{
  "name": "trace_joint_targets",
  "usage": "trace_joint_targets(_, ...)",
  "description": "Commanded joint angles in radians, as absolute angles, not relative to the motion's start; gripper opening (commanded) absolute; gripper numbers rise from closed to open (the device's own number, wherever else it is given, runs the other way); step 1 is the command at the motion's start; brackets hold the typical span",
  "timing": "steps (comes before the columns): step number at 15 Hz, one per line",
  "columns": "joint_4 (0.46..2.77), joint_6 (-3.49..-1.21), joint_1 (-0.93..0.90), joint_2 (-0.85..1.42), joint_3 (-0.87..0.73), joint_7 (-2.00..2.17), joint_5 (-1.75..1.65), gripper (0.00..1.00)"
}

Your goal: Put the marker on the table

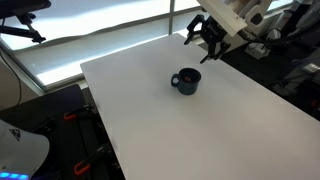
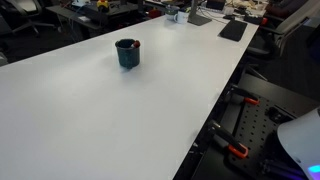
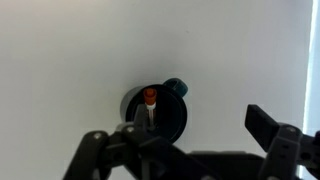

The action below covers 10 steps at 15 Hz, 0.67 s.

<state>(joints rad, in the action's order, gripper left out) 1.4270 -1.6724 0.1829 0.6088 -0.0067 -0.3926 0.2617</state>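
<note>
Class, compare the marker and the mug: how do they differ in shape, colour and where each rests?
The marker is a thin stick; the mug is wide and round, with a handle. The marker shows a red tip; the mug is dark blue. The marker stands inside the mug; the mug sits on the table. Both share one spot on the table.

Office: long white table (image 2: pixel 100 110), cluttered desks (image 2: pixel 75 17) behind.

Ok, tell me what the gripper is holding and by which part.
Nothing is held. The gripper hangs open and empty, and the marker stands in the mug, apart from the fingers.
</note>
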Motion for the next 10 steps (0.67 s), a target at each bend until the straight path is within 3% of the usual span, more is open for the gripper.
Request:
trace_joint_targets(1, 1.375, -1.646, 0.194, 0.643, 0.003, -0.388, 0.248, 1.00)
trace_joint_targets(10, 1.033, -1.429, 0.181, 0.885, 0.040, -0.392, 0.192, 1.00)
